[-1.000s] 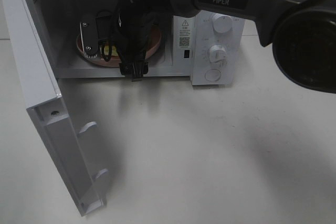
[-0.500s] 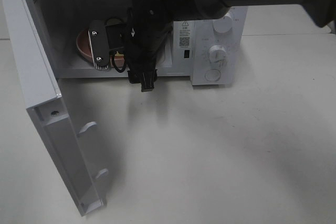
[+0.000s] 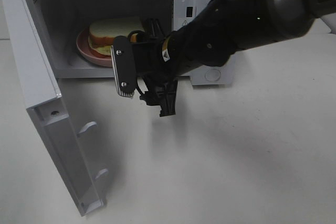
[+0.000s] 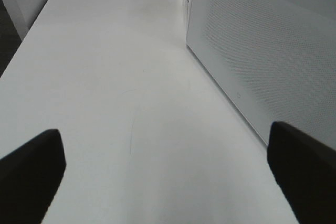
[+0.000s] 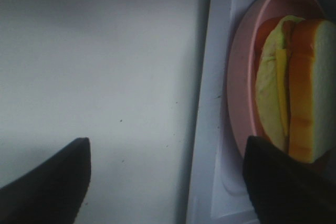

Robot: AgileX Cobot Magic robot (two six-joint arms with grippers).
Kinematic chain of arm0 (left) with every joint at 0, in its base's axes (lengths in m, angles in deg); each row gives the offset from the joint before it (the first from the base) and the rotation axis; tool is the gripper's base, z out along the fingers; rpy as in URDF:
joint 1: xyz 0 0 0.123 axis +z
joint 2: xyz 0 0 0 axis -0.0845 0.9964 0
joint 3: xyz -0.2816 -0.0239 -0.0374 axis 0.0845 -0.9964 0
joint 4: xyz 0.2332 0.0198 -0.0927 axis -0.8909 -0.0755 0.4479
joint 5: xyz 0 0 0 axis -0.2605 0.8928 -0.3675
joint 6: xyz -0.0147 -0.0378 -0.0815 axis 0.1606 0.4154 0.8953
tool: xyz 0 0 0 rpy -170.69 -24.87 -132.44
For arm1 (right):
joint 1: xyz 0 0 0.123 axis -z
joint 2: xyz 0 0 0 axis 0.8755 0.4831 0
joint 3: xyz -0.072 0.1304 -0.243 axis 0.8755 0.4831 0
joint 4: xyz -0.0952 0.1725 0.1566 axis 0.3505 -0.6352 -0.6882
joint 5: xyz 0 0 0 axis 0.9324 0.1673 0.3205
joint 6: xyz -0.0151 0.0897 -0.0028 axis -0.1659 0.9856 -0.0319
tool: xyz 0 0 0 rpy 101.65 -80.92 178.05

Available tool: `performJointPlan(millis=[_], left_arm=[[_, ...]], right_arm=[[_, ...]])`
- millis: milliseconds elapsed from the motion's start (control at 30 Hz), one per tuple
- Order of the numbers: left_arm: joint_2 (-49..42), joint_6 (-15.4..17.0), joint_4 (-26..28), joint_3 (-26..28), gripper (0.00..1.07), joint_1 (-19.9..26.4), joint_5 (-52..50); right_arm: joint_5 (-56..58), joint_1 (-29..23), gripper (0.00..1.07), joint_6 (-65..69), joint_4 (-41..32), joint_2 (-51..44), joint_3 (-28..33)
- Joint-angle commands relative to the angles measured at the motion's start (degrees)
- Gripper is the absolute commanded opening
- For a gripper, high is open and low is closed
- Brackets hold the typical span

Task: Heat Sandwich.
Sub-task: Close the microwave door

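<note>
Your white table (image 3: 247,161) carries one thing: a white microwave (image 3: 181,3) standing at the back of the high view. Its door (image 3: 52,129) is swung wide open on the left, out over the tabletop. Soft grey shadows lie across the matte surface in front of it.

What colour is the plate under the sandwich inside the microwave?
The plate is pink, clearest in the right wrist view.
</note>
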Motion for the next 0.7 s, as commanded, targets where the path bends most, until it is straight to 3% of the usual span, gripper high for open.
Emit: performJointPlan(millis=[33, 267, 700], left_arm=[[-1.3, 0.0, 0.1, -0.2, 1.01, -0.3, -0.5], [-1.3, 0.0, 0.1, -0.2, 1.01, -0.3, -0.5], [-1.3, 0.0, 0.1, -0.2, 1.01, -0.3, -0.5]], right_arm=[[-2.5, -0.2, 0.76, 1.3, 0.4, -2.9, 3.7], [-5.6, -0.2, 0.76, 5.6, 0.4, -10.5, 14.1], [-4.5, -0.2, 0.76, 20.5, -0.1, -24.5, 26.2]])
